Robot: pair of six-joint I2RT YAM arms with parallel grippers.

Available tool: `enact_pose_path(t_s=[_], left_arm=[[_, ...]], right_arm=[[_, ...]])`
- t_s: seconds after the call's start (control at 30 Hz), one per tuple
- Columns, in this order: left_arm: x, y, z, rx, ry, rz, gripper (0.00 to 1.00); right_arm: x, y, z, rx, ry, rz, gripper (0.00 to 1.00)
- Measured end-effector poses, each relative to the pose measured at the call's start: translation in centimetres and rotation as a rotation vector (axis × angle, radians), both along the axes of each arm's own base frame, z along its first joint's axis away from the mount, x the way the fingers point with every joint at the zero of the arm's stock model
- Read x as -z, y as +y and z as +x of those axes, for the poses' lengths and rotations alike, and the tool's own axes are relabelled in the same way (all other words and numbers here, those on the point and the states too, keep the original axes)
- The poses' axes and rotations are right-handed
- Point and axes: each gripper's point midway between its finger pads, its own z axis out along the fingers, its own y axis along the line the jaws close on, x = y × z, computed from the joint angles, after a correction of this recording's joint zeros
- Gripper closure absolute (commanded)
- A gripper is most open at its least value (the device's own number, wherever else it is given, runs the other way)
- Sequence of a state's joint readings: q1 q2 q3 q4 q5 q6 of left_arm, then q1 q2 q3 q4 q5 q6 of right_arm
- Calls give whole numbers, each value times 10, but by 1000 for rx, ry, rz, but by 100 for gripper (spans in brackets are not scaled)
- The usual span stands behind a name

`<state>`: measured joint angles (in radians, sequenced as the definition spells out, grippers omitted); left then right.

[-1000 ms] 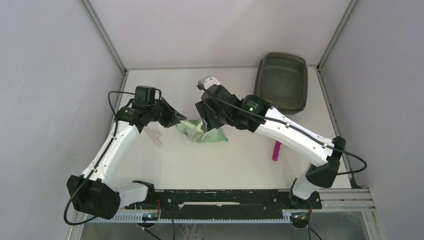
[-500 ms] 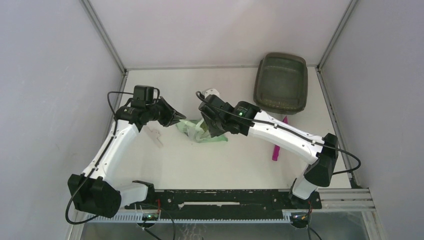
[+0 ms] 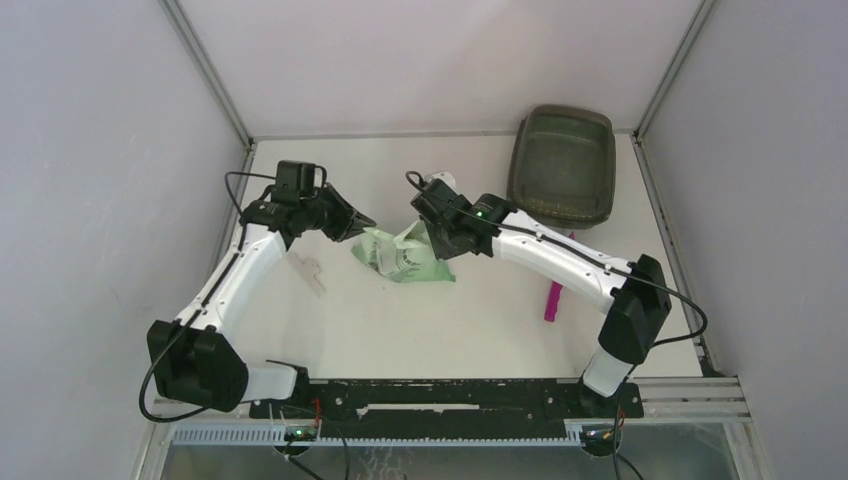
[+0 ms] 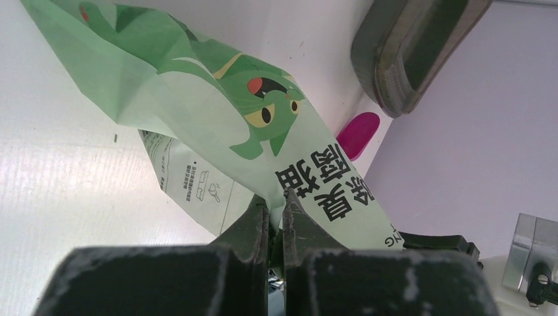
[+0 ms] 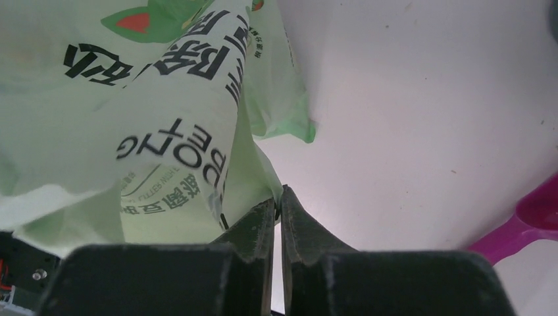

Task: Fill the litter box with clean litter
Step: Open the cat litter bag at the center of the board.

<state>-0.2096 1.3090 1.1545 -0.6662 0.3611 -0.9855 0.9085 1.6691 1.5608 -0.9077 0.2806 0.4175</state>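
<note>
The right claw (image 5: 278, 197) has closed since a second ago, its jaws pinched together, seemingly on an edge of the green bag (image 3: 400, 263). The left claw (image 4: 276, 201) clamps the opposite edge. The litter box (image 3: 562, 165) sits far right on the worktop (image 3: 400, 330), well apart.

The bag (image 3: 400, 258) sits mid-table (image 3: 400, 330). The left gripper (image 3: 366, 223) pinches the bag's left edge; the right gripper (image 3: 433, 246) meets its right, far edge. Behind and well right of the bag, the litter box (image 3: 562, 166) sits in the far corner. The scoop (image 3: 553, 300) lies right of the bag, slightly nearer. A strip (image 3: 310, 272) lies left of the bag.
</note>
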Motion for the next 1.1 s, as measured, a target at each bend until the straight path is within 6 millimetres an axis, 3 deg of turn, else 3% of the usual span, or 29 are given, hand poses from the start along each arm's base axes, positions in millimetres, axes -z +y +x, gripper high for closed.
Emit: enact_pose_path(t_s=[0.2,0.33,0.4,0.47,0.5,0.6,0.67,0.77,0.83,0.9,0.93,1.0,1.1], left_arm=[[14,1,7,-4,10,21,100],[41,2,6,2,31,33,100],[57,3,5,2,56,46,100],[71,4,5,1,86,62,100],[76,4,7,2,95,65,100],[81,3,9,13,97,71,100],[77,3,10,19,92,76,99],[62,1,14,40,67,74,91],[49,-2,17,61,38,64,86],[36,-5,16,87,10,50,78],[30,-6,14,100,-7,42,75],[16,-8,11,120,-45,35,73],[-2,-9,4,148,-84,21,72]], right_arm=[[23,4,13,20,16,-12,95],[53,2,11,27,45,-6,95],[68,-2,7,28,70,-19,84],[82,-10,3,35,103,-45,56],[85,-13,1,41,115,-51,48],[82,-22,1,50,117,-56,40],[64,-26,2,60,86,-30,37],[10,-43,0,94,-24,43,33],[-24,-62,0,149,-107,100,29],[-39,-86,-2,226,-159,131,25],[-38,-100,-3,271,-168,128,23],[-17,-130,-10,373,-152,95,21],[39,-169,-28,486,-67,-23,18]])
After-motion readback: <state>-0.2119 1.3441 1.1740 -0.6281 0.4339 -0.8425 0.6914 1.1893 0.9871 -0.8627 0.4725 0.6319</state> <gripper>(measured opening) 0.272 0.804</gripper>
